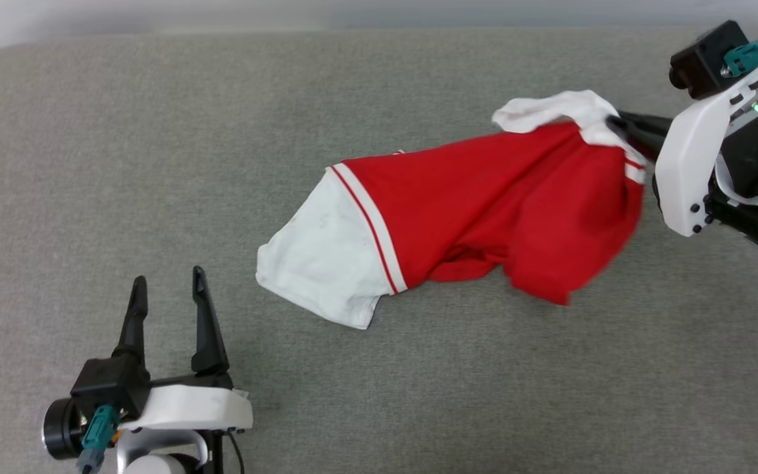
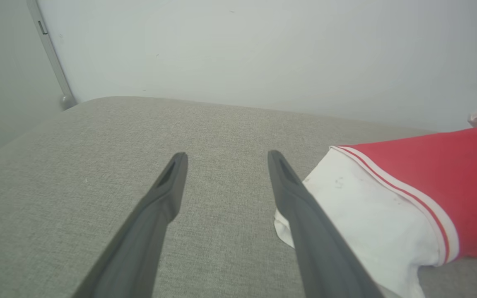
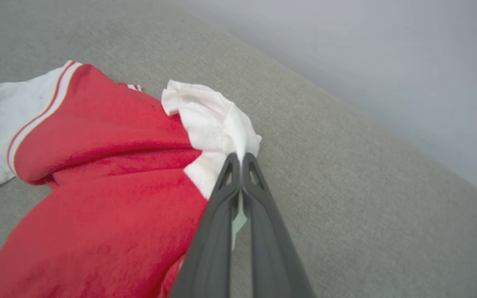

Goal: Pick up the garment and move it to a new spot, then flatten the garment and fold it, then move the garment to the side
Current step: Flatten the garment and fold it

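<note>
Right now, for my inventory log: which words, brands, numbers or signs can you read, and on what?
None can be read. The garment shows plain red fabric, white sleeves and stripe trim, with no print or tag in view. The left hand, the right hand and the grey surface bear no readable marking.

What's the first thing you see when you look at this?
The bright red shirt with white sleeves jumps out, stretched across the middle of the grey cushion. At the upper right, the right gripper is shut on one white sleeve, holding that end up. The left gripper sits open at the lower left, touching nothing.
</note>
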`<state>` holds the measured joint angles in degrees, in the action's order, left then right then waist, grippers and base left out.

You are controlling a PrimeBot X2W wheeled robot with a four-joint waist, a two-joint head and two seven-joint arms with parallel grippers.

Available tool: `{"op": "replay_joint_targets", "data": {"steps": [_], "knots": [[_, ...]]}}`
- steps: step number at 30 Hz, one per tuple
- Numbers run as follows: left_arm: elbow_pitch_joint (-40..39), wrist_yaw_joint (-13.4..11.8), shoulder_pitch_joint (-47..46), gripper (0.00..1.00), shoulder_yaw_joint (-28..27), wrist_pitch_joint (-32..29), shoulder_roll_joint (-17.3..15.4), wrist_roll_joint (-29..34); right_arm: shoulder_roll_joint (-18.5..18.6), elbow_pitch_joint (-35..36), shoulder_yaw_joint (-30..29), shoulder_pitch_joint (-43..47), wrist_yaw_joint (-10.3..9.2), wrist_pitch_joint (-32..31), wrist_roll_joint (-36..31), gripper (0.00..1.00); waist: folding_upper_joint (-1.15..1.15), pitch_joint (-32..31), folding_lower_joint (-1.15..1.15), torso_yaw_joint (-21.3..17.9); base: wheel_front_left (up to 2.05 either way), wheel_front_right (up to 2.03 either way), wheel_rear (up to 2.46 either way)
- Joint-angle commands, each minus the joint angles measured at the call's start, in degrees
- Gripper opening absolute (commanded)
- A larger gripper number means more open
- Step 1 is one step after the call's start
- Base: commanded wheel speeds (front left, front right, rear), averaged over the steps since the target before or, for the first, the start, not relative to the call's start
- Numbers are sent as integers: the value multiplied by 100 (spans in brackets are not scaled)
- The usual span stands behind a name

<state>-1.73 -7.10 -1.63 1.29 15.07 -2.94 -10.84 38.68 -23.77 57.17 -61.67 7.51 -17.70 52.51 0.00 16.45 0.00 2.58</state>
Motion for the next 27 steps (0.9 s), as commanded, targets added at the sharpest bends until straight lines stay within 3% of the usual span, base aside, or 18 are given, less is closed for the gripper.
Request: {"op": "replay_joint_targets", "data": {"steps": [1,7,16,17,18,19,27], "knots": [[34,-18,-133,100,66,14,8,-49,-153,-507,-29,-3,-4,-57,-31,0,0,151,0,149,0,0,0],[156,-58,-260,100,214,14,7,-149,-477,-2201,-239,302,-4,220,-19,0,0,231,0,413,0,0,0],[259,-74,-178,100,152,14,7,-143,-787,-2975,-200,644,-4,607,232,0,0,100,0,291,0,0,0],[272,-69,-174,100,148,14,7,-124,-805,-3005,-226,653,-4,746,253,29,0,60,0,260,0,0,0],[289,-58,-170,100,151,14,7,-110,-798,-3043,-242,642,-4,920,221,92,0,16,0,235,0,0,0],[306,-46,-159,100,151,14,7,-92,-782,-3082,-252,623,-4,1114,166,100,0,-38,0,213,0,0,0],[379,-11,43,100,36,14,8,-25,-729,-3053,-279,798,-4,2386,-89,100,0,-437,0,62,0,0,0]]}}
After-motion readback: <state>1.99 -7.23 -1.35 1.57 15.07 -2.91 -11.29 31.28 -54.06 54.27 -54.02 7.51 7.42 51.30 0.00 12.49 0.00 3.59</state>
